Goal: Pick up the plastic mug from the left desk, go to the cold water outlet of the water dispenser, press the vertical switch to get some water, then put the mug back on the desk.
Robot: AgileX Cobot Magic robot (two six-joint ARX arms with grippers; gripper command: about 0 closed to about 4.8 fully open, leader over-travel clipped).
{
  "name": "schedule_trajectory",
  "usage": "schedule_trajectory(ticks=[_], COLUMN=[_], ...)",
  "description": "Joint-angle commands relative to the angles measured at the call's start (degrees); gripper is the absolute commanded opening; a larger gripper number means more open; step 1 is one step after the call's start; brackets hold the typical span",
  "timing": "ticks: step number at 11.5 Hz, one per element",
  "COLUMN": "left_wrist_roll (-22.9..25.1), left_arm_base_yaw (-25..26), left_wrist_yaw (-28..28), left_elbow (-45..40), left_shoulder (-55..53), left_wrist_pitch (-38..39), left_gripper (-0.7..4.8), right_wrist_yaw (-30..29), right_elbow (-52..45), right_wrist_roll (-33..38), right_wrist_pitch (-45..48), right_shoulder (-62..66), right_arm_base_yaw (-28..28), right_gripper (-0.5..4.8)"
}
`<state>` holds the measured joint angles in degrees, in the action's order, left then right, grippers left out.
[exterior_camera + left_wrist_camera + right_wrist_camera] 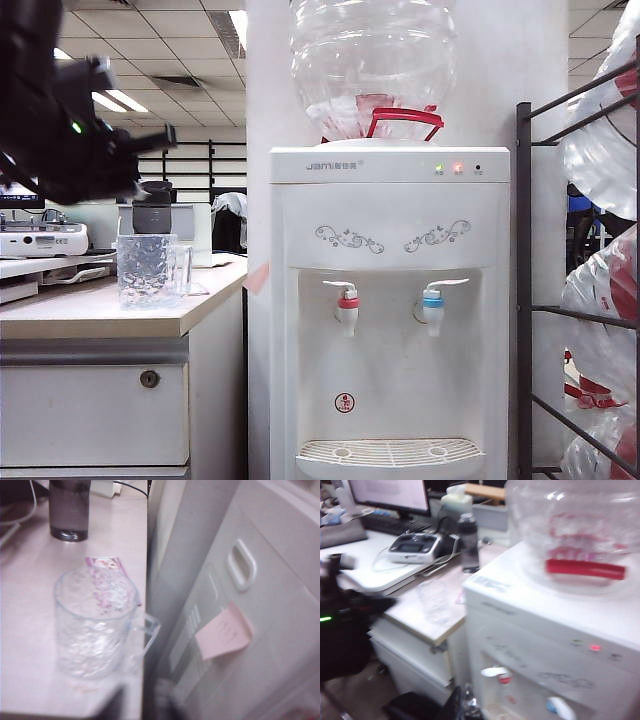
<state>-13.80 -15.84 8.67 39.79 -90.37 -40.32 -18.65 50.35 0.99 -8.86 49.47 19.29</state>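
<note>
My exterior camera faces the water dispenser [390, 310] squarely. My left wrist camera looks down close on the plastic mug [95, 622] at the desk [30, 645] edge; my right one sees both from above.

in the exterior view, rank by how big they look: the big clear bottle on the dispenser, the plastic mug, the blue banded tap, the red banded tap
1. big clear bottle
2. plastic mug, though it may sit nearer the camera
3. blue-banded tap and red-banded tap: alike, no ranking
</note>
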Motion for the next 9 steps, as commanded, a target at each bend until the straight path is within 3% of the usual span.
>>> schedule_trajectory(ticks=[1,3,5,6,9], left_wrist_roll=[-4.7,-4.8,-4.6,-2.2,-0.8], left_arm_base_yaw=[-0.2,-0.9,-0.9,-0.9,-0.9], left_wrist_yaw=[0.1,-0.5,-4.3,-5.1,-5.7], left_elbow=[0.4,1.9,5.9,9.9,13.7], left_shoulder=[-4.5,-8.9,-15.2,-19.1,-22.6], left_wrist_pitch=[-9.2,-10.1,-10.8,-10.8,-10.8], left_gripper=[2.69,2.83,3.38,3.54,3.53], right_wrist_yaw=[0.9,0.9,0.9,0.9,0.9], right_elbow=[0.4,0.4,0.4,0.4,0.4], right_wrist_roll=[-0.2,-0.2,-0.2,-0.2,-0.2], right_wrist_pitch=[1.4,1.4,1.4,1.4,1.4], right_shoulder=[0.5,0.6,0.6,0.6,0.6], right_arm_base_yaw=[2.3,2.4,2.5,2.5,2.5], right_gripper=[-0.05,-0.05,-0.05,-0.05,-0.05])
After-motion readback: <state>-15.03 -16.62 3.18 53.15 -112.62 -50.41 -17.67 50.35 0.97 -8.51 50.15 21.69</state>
